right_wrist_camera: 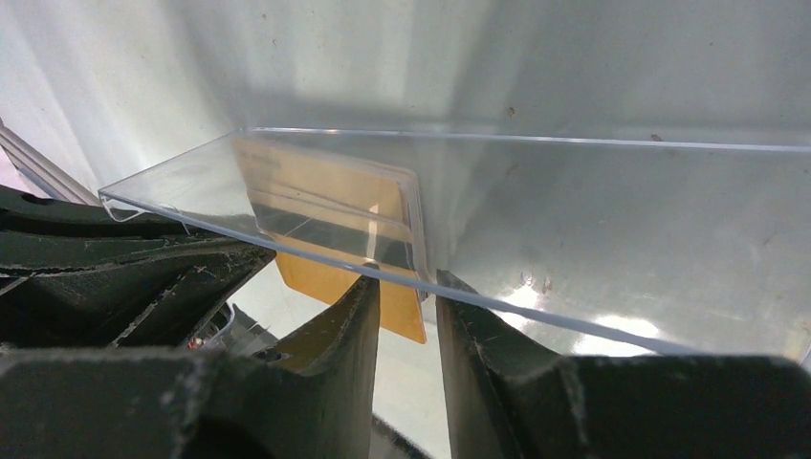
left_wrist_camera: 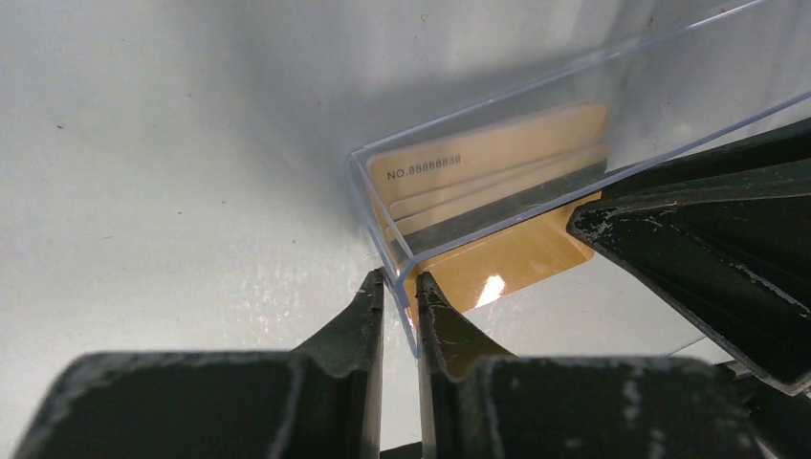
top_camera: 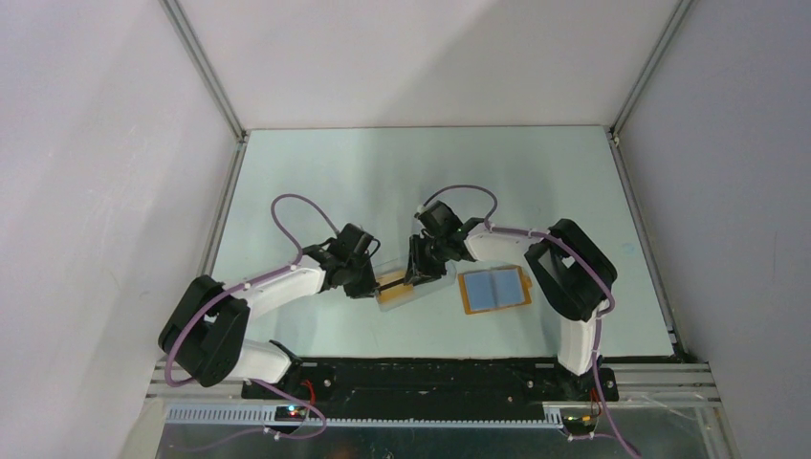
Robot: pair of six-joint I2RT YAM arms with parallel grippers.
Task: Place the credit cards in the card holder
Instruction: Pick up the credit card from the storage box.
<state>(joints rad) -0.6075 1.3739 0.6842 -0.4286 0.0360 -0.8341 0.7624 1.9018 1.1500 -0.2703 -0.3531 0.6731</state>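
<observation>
Centre of the overhead view: we are at the clear box (top_camera: pixel 402 294) from two sides, left gripper (left_wrist_camera: pixel 400 287) clamped on a thin wall and right gripper still part open around another, apparently to steady it. The credit cards (left_wrist_camera: pixel 497 158) lie stacked inside; the card holder (top_camera: pixel 493 291) lies open just right.

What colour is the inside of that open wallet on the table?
Blue-grey inside the card holder, with an orange-tan border; top external view shows it best.
</observation>
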